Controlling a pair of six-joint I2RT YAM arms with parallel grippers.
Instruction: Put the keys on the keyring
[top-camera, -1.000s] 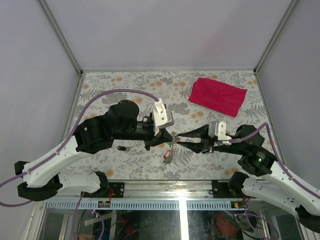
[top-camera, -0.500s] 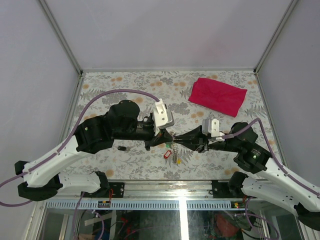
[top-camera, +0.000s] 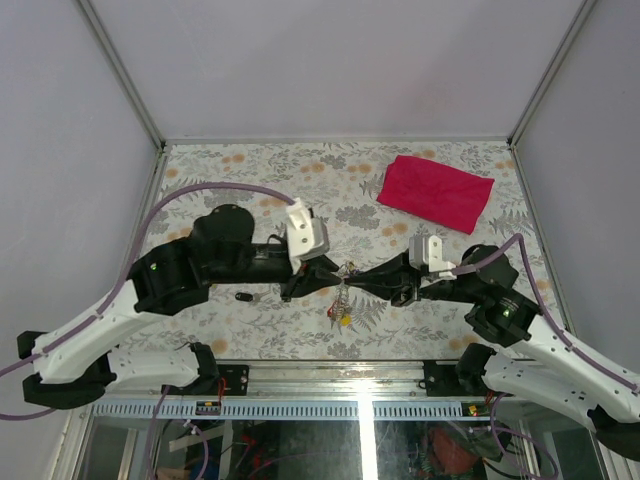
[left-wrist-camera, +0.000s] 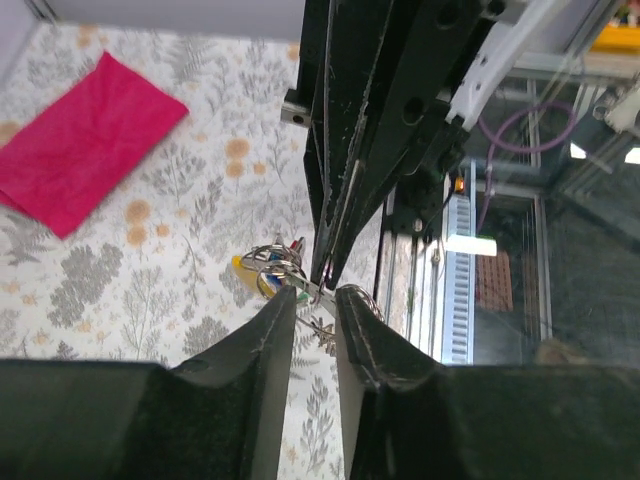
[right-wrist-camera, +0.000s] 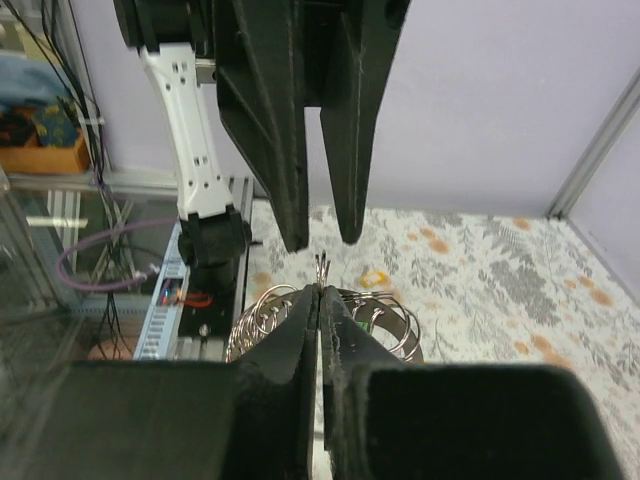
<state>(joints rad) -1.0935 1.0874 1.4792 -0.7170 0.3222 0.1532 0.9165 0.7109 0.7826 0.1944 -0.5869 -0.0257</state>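
Observation:
My right gripper (top-camera: 357, 279) is shut on the keyring (top-camera: 343, 291), a bundle of thin silvery rings held high above the table. A yellow tag (top-camera: 346, 320) and a red tag (top-camera: 331, 311) hang below it. In the right wrist view the rings (right-wrist-camera: 268, 312) spread on both sides of my shut fingers, and a ring edge sticks up between them. My left gripper (top-camera: 334, 277) faces the right one, open, its tips on either side of that ring edge (left-wrist-camera: 318, 291). The yellow and blue tags (left-wrist-camera: 252, 272) show behind it. A small black piece (top-camera: 243, 296) lies on the table at the left.
A big red cloth (top-camera: 435, 192) lies at the back right of the flowered table (top-camera: 230, 165); it also shows in the left wrist view (left-wrist-camera: 85, 140). Grey walls stand round the table. The near metal rail (top-camera: 360, 380) lies below the grippers.
The left arm has drawn back to the left and levelled out. The right gripper has shut on the keyring. The two sets of fingertips now meet tip to tip at the ring.

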